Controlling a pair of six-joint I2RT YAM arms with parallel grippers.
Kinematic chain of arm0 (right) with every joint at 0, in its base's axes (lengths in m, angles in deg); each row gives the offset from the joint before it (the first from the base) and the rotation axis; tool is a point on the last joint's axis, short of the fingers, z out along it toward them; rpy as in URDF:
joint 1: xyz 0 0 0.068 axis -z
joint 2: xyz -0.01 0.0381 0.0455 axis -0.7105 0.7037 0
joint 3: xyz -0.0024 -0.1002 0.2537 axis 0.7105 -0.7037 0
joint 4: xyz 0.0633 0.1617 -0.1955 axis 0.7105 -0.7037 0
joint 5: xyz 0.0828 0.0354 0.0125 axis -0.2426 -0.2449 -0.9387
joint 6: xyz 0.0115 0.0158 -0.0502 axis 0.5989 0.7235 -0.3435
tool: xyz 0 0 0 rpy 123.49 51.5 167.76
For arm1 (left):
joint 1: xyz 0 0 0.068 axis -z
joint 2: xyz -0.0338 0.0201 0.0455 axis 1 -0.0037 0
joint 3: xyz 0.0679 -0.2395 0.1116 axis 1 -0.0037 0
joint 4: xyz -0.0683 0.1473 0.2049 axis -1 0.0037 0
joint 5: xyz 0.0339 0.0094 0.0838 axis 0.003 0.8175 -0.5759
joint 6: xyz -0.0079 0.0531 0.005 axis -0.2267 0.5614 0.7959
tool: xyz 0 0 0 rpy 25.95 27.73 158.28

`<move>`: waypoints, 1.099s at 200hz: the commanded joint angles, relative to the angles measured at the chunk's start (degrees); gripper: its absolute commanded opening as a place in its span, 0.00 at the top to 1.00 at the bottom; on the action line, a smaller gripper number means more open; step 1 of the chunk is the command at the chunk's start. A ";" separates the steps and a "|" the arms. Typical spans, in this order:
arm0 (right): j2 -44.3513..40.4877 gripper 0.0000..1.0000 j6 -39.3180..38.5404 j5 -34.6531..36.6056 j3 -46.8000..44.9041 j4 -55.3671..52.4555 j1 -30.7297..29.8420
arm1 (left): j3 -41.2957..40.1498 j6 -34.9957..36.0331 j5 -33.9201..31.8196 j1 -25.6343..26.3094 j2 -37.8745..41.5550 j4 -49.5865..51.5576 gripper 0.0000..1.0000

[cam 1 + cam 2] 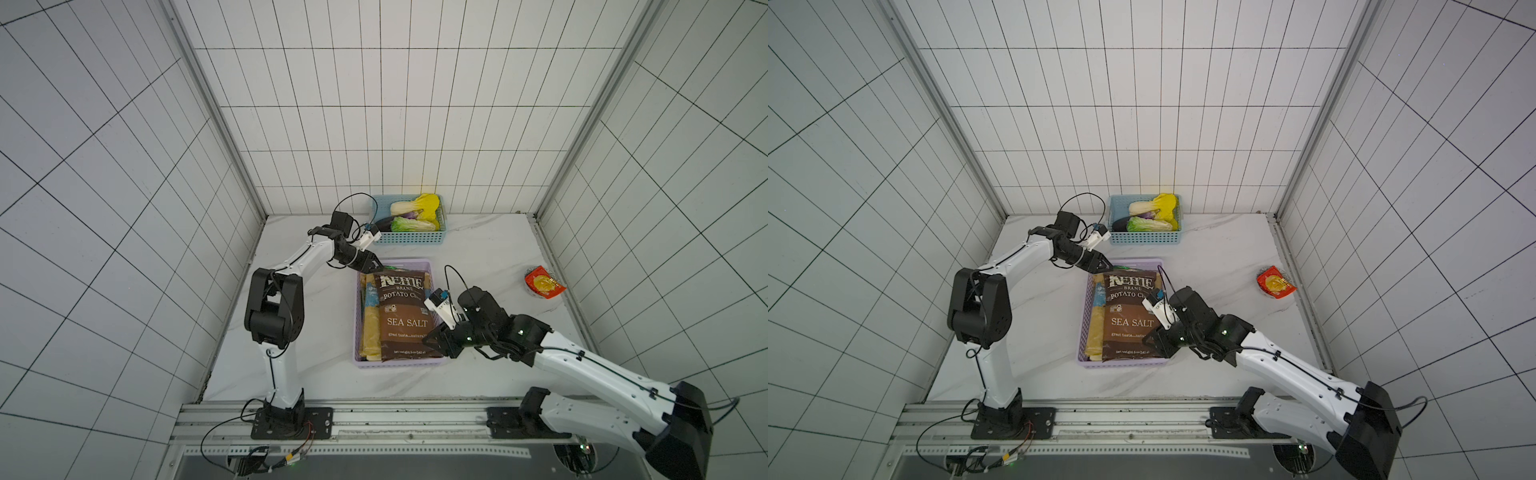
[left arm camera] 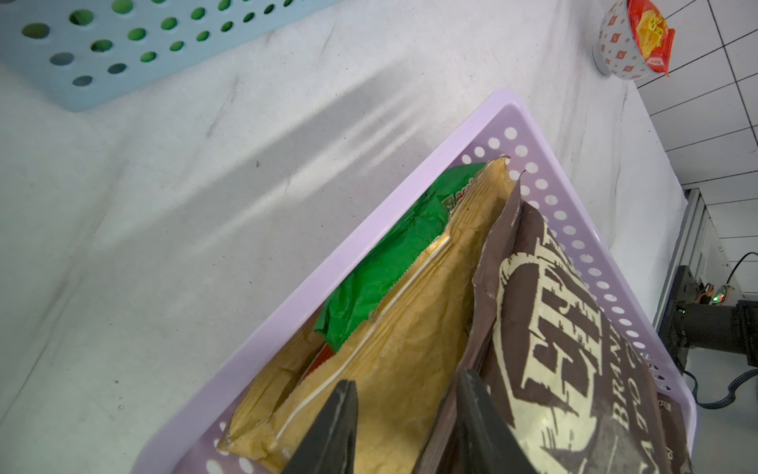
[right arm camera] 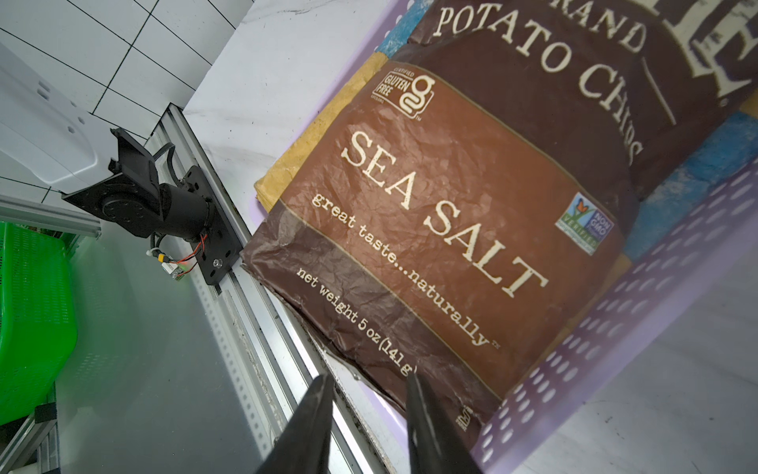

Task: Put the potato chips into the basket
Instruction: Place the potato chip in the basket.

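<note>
1. My left pincer (image 1: 376,264) sat over the far left corner of the basket (image 1: 356,328), jaws parted and nothing clamped. A tan bag (image 2: 410,328) lay just under my tips, and the Kettle bag (image 1: 401,316) had its top edge beside one finger.
2. My call was to lift that pincer straight up. A sideways exit could have snagged the Kettle edge and dragged it out.
3. The potato chips were stacked in the basket between my two pincers, Kettle on top. I saw no chip bag on the table.
4. My right pincer (image 1: 428,338) hung at the near right corner of the basket, with a narrow gap and nothing in it. The Kettle bag's bottom corner was just ahead of my tips and looked to ride on the rim. I'd have nudged it down inside the wall, lightly, since the bag crumples.
5. Hidden below the left pincer: a green bag (image 2: 389,262) was mostly buried, so I couldn't count the stack.
6. Under the Kettle bag, a blue-labelled bag (image 3: 705,164) showed only in patches.
7. Well off beyond the right pincer stood a red-lidded cup (image 1: 543,282) with unreadable print. It didn't look like chips.
</note>
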 commanded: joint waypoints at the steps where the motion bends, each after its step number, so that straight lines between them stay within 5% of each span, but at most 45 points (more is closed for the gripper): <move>1: -1.10 0.66 0.30 -0.41 -0.90 0.47 0.68 | -0.85 1.02 1.14 0.02 -0.53 -0.43 0.62; 93: -1.13 0.66 -0.15 -0.08 -0.37 -0.43 0.67 | -1.23 2.09 5.50 -0.15 -0.27 0.63 0.74; 141: -0.83 0.66 -0.34 0.09 0.07 -0.83 0.75 | -0.34 1.91 5.41 -0.71 -0.32 0.56 1.00; 220: 0.15 0.66 -0.32 -0.78 -0.11 -0.23 0.67 | 1.55 2.05 5.71 -1.18 -0.60 0.57 1.00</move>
